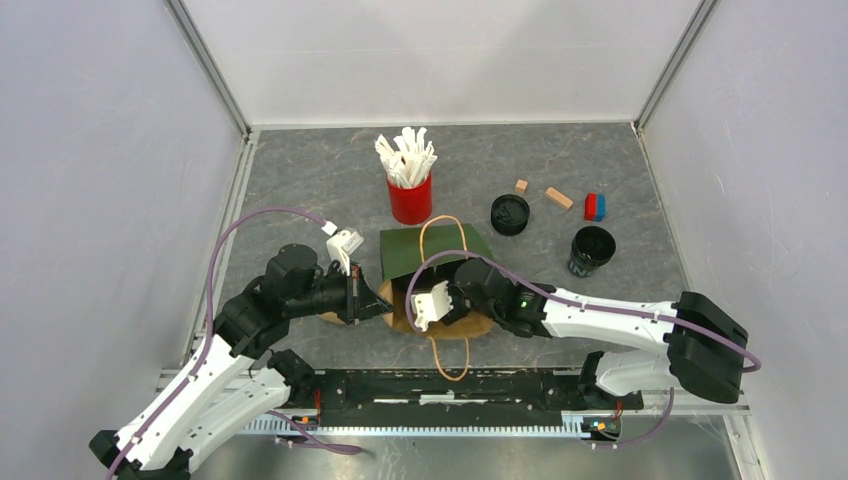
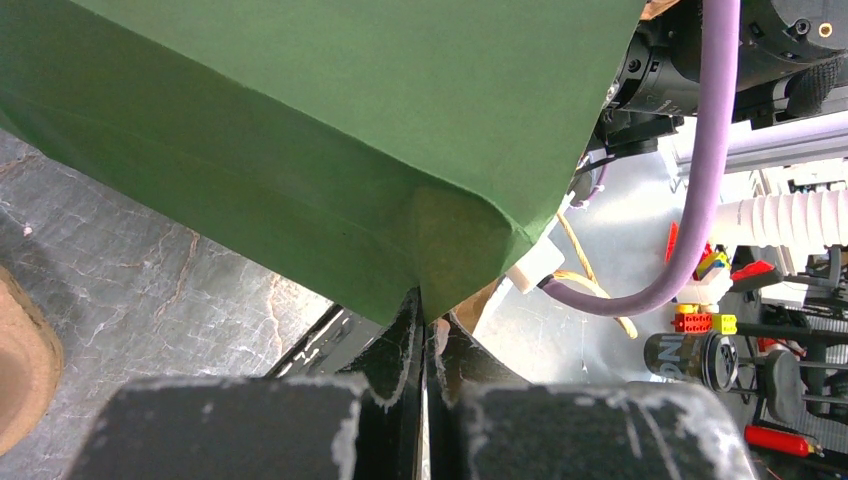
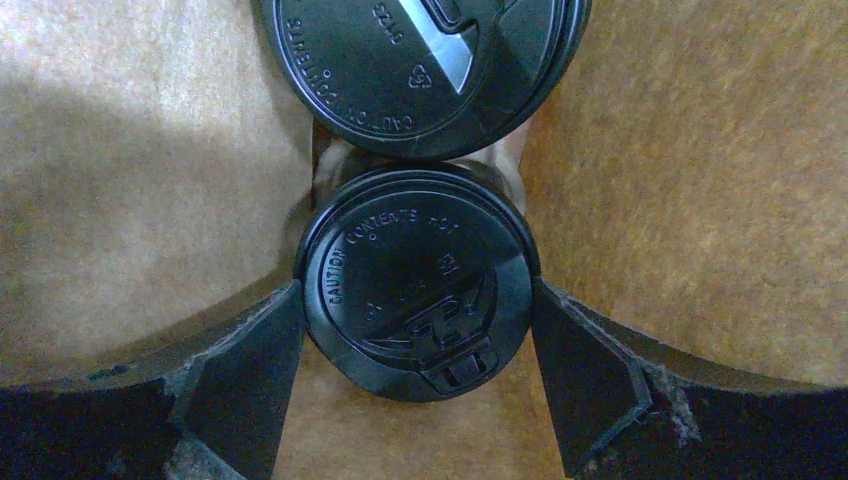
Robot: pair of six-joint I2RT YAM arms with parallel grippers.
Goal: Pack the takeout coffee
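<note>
**Left tool**: clenched on the edge of the green paper bag, which it pinches at the mouth's left side so the mouth is lifted open.

**Red cup**: far of the bag, upright on the desk. Contents: a bunch of white sticks. Not part of the packing.

**Green paper bag**: appears to lie on its side, mouth toward the near edge, brown lining showing. Contents, seen in the right wrist view: a lidded black cup nearer the mouth, and a second lidded black cup deeper in, their lids touching or nearly so.

**Right tool**: reaching into the bag's mouth with jaws wide. One finger sits against each side of the nearer cup's lid. I cannot tell whether it is gripping that cup or has let go.

**Loose black lid**: flat on the desk, right of the bag.

**Wooden blocks** and a red-and-blue block: far right, loose.

**Open black cup**: right of the bag, upright, no lid, white lettering on its side. What it holds cannot be seen.

**Step in hand (judged):** setting a lidded coffee inside the bag.

**Next move calls for:** the right tool to back straight out without dragging the cup or snagging the lining while the left holds the mouth. Then the lid goes on the open cup, which is bagged.
</note>
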